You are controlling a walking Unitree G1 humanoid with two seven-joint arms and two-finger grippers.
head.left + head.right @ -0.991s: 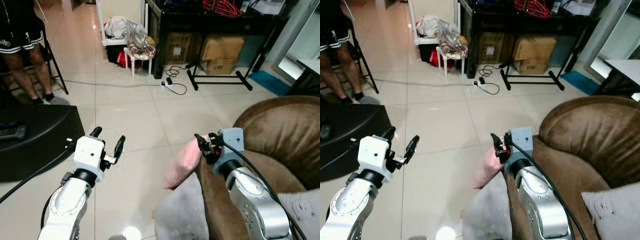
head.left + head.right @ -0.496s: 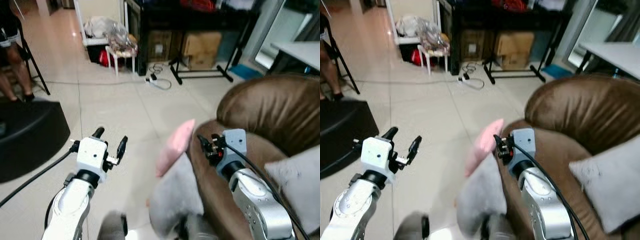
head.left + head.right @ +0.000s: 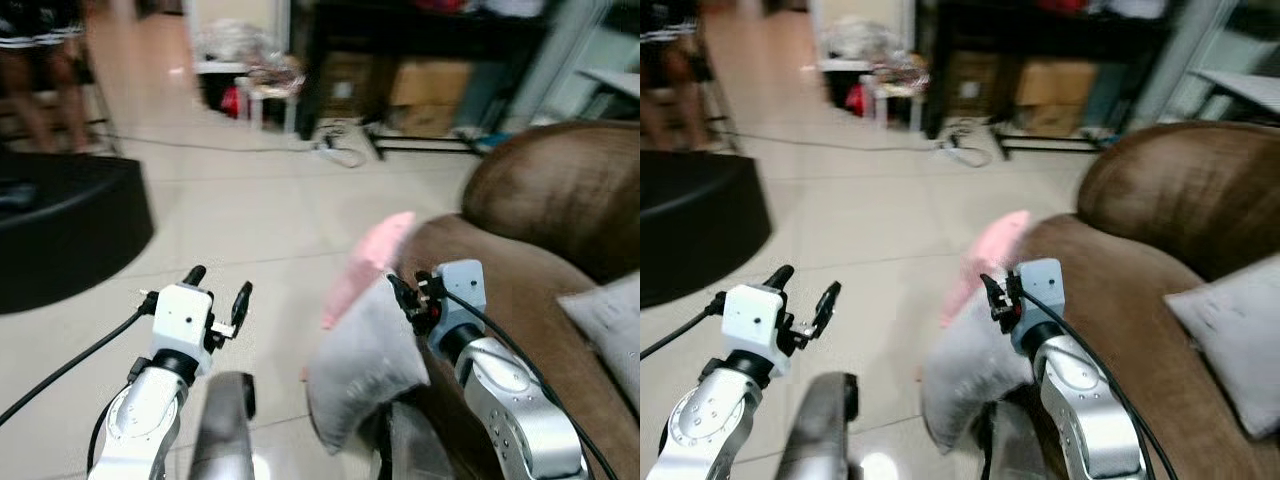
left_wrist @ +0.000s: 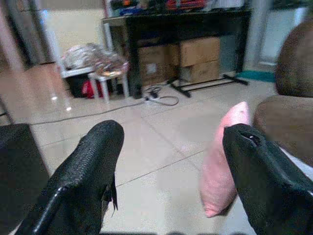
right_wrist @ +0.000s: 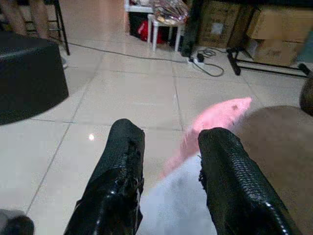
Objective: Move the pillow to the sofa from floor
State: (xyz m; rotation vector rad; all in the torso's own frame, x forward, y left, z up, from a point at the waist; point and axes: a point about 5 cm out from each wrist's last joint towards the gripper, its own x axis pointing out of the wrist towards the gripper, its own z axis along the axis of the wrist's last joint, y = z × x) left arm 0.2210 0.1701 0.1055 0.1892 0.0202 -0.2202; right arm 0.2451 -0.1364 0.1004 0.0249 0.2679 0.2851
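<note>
Currently the soft pink pillow point(image 3: 368, 266) leans at frame centre against the brown leather sofa point(image 3: 545, 215), just beyond your right gripper point(image 3: 411, 296); both grippers gape empty, left gripper point(image 3: 217, 291) farther.

The whole head view is smeared by motion, so the boxes point(image 3: 430, 85) and clutter under the dark shelf point(image 3: 400, 30) at the far side cannot be read, and the person point(image 3: 40, 40) at far left is cut off by the frame's top edge, only blurred legs showing. The pink pillow point(image 3: 365, 270) is partly hidden behind the grey cushion point(image 3: 365, 365), its lower end out of sight. The sofa runs off the right edge
</note>
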